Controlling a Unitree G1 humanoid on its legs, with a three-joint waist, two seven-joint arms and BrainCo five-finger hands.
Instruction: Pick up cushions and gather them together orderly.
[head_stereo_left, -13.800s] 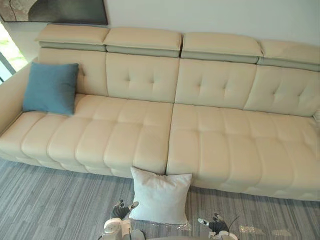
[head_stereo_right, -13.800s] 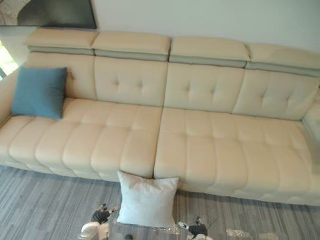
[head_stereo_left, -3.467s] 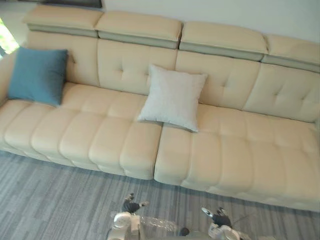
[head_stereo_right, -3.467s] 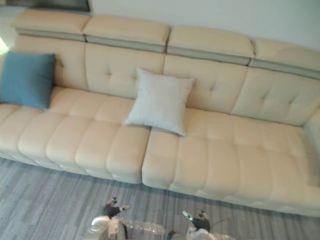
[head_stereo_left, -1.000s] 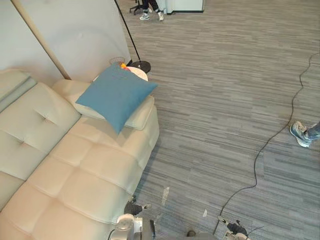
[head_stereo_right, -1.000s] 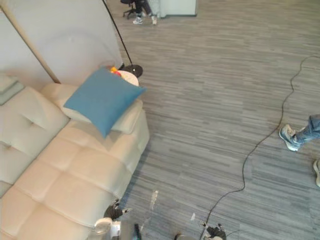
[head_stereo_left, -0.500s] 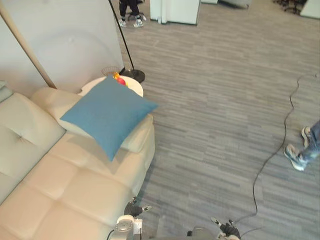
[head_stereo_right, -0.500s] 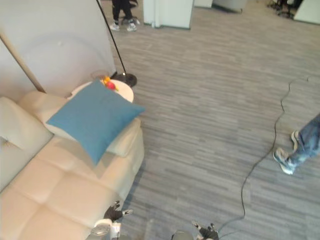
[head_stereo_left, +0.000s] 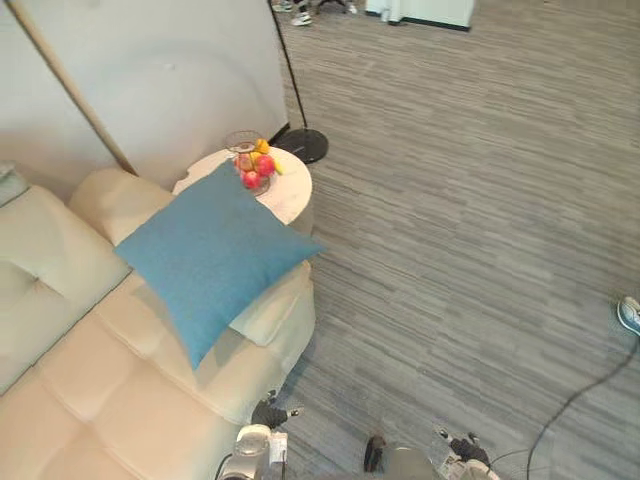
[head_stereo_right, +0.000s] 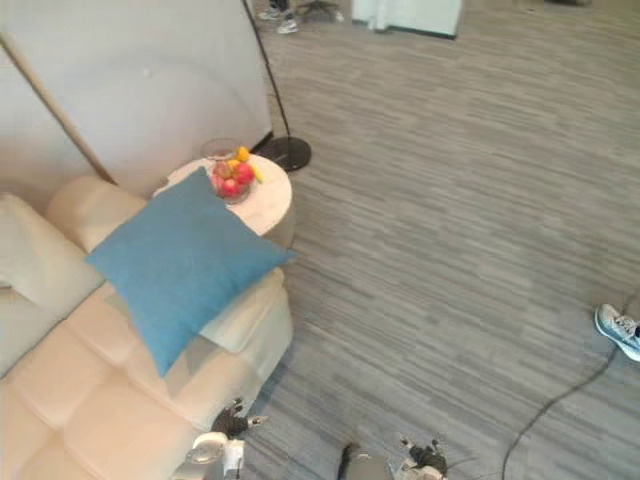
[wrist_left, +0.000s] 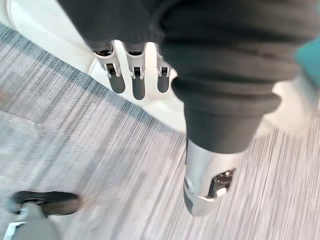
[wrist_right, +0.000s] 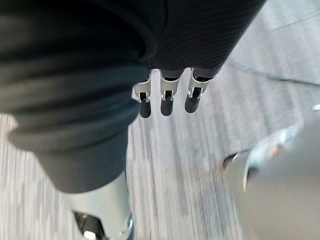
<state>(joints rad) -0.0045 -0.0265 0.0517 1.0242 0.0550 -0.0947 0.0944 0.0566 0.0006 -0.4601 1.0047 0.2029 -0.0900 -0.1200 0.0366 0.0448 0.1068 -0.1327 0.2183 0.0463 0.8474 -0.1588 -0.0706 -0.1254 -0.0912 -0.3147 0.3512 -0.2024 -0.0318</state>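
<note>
Left hand (wrist_left: 134, 75) and right hand (wrist_right: 167, 100) hang relaxed, empty. The blue cushion (head_stereo_left: 215, 260) leans beside the fruit bowl (head_stereo_left: 251, 165) — possibly touching — so a sweeping lift could topple it.

Blue cushion (head_stereo_left: 213, 262) hides part of the sofa (head_stereo_left: 70, 400)

text: none legible | labels: none | numbers: none | signs: none
</note>
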